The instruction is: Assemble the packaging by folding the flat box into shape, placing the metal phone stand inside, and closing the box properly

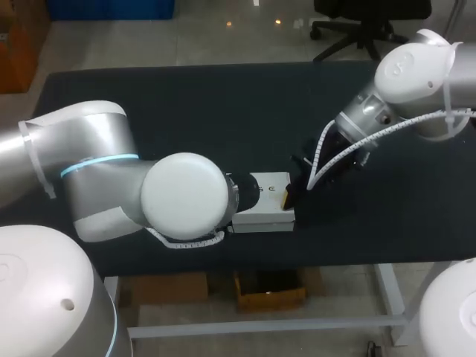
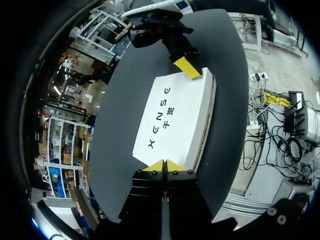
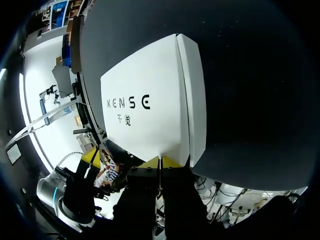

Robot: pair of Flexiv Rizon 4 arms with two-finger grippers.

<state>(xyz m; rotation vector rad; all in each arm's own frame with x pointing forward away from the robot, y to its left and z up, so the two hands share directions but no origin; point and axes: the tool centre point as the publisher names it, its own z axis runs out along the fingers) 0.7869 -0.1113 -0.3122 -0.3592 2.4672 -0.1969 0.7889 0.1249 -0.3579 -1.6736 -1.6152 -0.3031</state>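
Flanking the white box — left end effector, right end effector.

Light falls evenly from above. In the head view it lays a soft sheen on the white shells of the left arm at 8 o'clock and the right arm at 2 o'clock. The black table swallows the light and shows no crisp shadows. The white box is evenly lit, its print clear. In both wrist views its narrow side face looks slightly greyer.
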